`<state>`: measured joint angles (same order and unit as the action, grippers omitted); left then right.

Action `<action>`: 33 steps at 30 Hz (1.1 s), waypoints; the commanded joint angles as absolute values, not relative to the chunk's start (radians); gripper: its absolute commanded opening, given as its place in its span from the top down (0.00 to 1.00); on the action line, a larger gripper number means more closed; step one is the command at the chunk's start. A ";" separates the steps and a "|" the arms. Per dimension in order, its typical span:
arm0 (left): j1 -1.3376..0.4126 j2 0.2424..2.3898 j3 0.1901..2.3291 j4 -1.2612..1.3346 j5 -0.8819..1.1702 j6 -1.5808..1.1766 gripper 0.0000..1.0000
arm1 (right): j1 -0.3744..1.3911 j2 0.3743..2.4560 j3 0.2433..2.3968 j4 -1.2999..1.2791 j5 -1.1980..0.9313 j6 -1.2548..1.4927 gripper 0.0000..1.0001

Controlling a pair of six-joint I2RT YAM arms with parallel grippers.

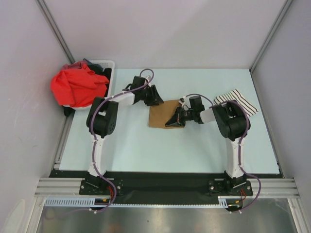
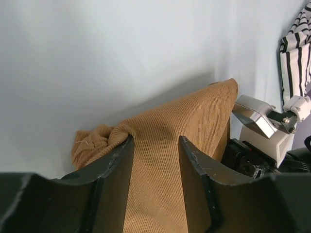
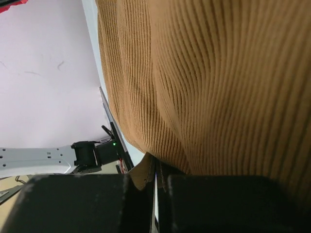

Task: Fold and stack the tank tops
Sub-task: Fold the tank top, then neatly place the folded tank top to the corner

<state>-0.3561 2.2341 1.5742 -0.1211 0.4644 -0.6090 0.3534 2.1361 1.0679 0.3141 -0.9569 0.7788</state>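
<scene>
— Two tops on the surface (image 1: 146, 145)?
— Yes. Tan top (image 1: 156, 116) mid-surface, between and under both end effectors. Striped top (image 1: 236, 101) well off to the right of the right end effector (image 3: 155, 178), past that arm's elbow, not touching the tan one.
— State of the right end effector?
— Clamped on the tan top: fingers almost together around a fold, ribbed cloth filling the wrist view just ahead.
— And the left end effector (image 2: 156, 143)?
— Partly open at the tan top's far left edge. Cloth showing between the fingers (image 2: 114, 170), not pinched, rising in a ridge just ahead; touching them or not, hard to say.
— Anything else nearby?
— Basket (image 1: 108, 63) well to the left of the left end effector, at the far left corner, with red cloth (image 1: 75, 86) heaped over its rim.
</scene>
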 commanded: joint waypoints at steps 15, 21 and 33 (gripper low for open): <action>-0.347 1.895 1.375 -0.205 0.305 -0.496 0.20 | 0.327 1.836 1.144 -0.170 -0.687 0.525 0.46; -0.383 1.787 1.279 -0.284 0.158 -0.472 0.15 | 0.333 1.802 1.255 -0.383 -0.427 0.422 0.35; -0.448 1.910 1.302 -0.275 0.121 -0.505 0.18 | 0.357 1.997 1.518 -0.558 -0.103 0.357 0.37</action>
<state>-0.4351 1.8824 1.2884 -0.2752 0.1505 -0.5049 0.3382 1.9404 1.4551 -0.4816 -0.1864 0.3927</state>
